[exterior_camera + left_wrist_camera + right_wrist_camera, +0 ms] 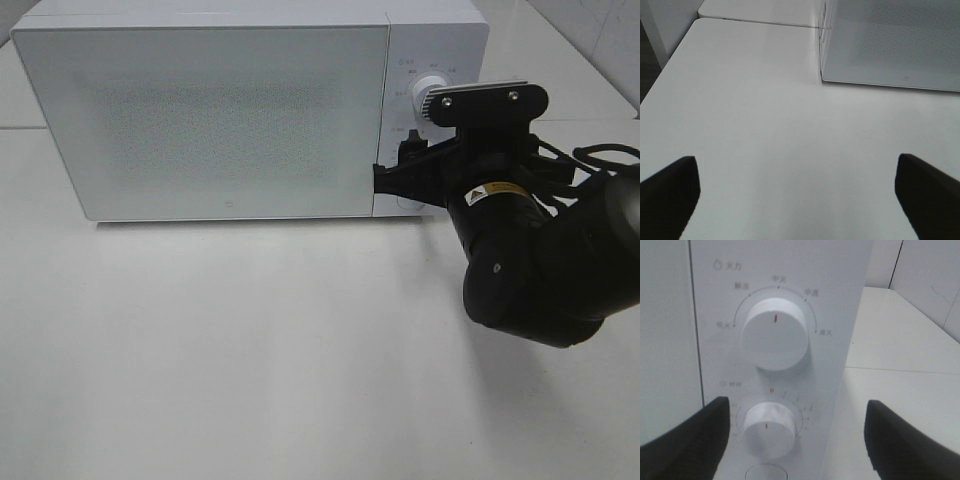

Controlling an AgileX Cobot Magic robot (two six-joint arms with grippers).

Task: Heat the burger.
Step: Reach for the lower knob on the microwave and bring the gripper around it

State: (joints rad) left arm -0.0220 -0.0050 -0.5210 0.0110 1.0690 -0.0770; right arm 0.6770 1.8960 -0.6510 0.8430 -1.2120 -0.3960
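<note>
The burger is out of view; the white microwave (pixel 200 120) has its door shut, and the frosted door hides the inside. My right gripper (pixel 402 176) is at the microwave's control panel, open. In the right wrist view the right gripper (pixel 795 440) has its fingers spread wide, and the lower timer knob (pixel 769 432) lies between them, untouched. The upper power knob (pixel 774 334) sits above it, its red mark pointing up. My left gripper (pixel 797 195) is open and empty over the bare table, left of the microwave (pixel 890 45).
The white table (pixel 250 360) spreads in front of the microwave. A round door button (pixel 767 472) shows just below the timer knob. The upper knob (pixel 428 92) shows above my right arm. The table's left edge (pixel 670 70) is near my left gripper.
</note>
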